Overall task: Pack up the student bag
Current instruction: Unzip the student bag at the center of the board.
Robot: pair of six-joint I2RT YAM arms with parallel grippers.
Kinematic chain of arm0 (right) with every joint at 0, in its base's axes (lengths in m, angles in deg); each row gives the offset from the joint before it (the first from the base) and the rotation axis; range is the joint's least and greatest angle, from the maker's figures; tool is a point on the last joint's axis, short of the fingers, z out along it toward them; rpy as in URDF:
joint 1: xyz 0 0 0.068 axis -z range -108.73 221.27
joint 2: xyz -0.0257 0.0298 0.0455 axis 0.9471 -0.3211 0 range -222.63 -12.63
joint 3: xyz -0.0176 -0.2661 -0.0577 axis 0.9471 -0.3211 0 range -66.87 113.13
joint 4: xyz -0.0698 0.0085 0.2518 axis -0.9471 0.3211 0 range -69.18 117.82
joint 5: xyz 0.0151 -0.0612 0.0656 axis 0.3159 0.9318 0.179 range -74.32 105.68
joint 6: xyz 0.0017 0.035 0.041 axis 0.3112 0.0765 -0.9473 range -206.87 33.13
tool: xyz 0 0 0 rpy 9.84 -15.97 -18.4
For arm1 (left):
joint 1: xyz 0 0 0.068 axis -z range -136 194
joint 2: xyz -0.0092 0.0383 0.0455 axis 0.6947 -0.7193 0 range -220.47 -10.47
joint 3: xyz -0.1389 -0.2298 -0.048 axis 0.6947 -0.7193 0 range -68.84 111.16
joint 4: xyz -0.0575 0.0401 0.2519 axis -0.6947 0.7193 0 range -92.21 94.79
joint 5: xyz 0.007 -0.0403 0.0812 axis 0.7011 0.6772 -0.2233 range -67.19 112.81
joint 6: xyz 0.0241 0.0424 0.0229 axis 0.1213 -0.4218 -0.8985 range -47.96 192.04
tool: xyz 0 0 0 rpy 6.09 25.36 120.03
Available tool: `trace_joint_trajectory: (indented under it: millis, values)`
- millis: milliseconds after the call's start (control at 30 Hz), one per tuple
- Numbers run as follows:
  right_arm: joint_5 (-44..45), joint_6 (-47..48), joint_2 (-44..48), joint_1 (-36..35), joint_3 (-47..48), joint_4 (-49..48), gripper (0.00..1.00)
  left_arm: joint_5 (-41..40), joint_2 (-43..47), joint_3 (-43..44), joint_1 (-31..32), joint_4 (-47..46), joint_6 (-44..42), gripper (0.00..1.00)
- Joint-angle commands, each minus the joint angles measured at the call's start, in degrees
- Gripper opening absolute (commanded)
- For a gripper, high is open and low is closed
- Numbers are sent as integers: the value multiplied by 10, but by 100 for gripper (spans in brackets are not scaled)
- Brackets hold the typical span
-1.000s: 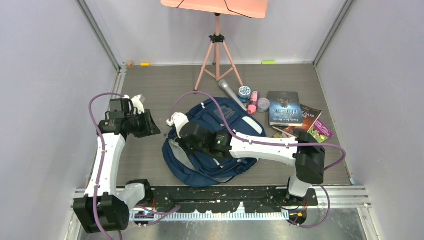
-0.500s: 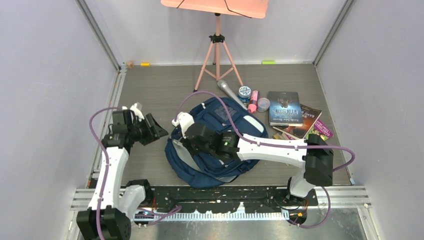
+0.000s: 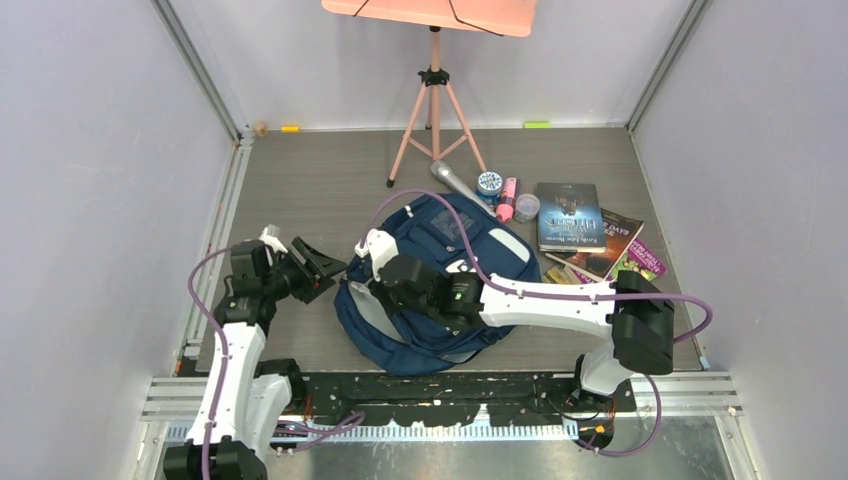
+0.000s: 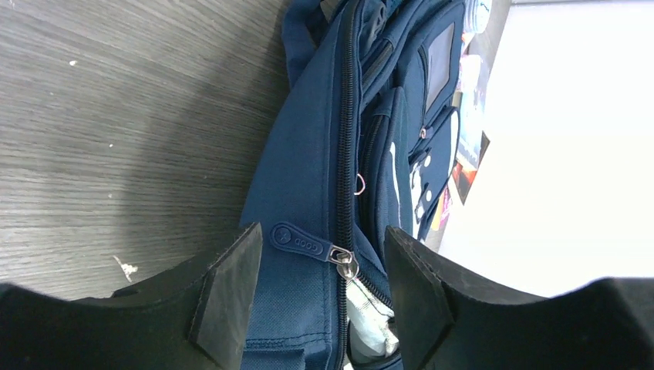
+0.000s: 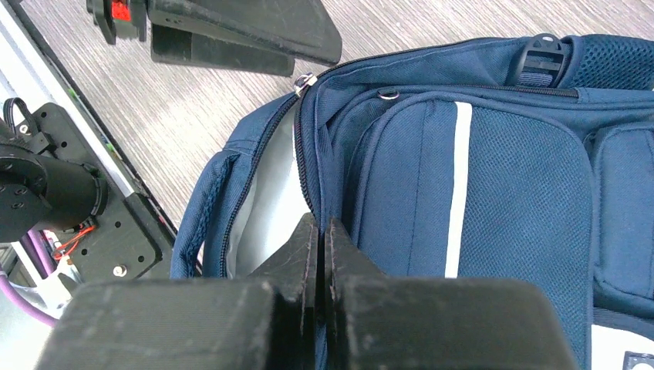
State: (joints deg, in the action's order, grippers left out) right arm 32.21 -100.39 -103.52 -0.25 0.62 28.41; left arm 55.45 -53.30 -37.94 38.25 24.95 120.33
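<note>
The student bag [image 3: 450,225] lies flat mid-table, navy with white stripes, its main zip partly open on a light grey lining [image 5: 266,216]. My right gripper [image 3: 378,288] is shut on the fabric edge of the bag's opening [image 5: 322,231]. My left gripper [image 3: 335,270] is open at the bag's left edge. In the left wrist view its gripper [image 4: 320,289] straddles the zip, with the rubber zipper pull [image 4: 301,239] and metal slider [image 4: 345,262] between the fingers, not touched. The bag fills only part of both the left wrist view [image 4: 308,169] and the right wrist view [image 5: 501,177].
A pink tripod stand [image 3: 433,110] is at the back. Behind and right of the bag lie a microphone [image 3: 455,182], a blue tin [image 3: 488,182], a pink marker [image 3: 507,200], a small jar [image 3: 527,208], a dark book [image 3: 568,215] and colourful booklets [image 3: 625,250].
My left arm has swung down and right, bringing its open gripper to the bag's left edge. My right gripper, still shut on the bag's edge, has shifted slightly right and nearer.
</note>
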Motion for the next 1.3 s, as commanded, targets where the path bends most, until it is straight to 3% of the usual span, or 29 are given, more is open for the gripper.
trace_joint_trajectory:
  millis: [0, 533, 1000, 1267]
  values:
    - [41, -15, 10, 5, -13, -57, 0, 16, 26, -29, -4, -57, 72, 62]
    - [40, -59, -29, -8, -56, -95, 1, 3, 63, -120, -4, -112, 179, 66]
    - [53, -39, -35, -41, -60, -114, 0, -32, 59, -158, -4, -141, 214, 49]
    - [55, -28, -44, -57, -52, -120, 1, -42, 41, -161, -4, -159, 214, 46]
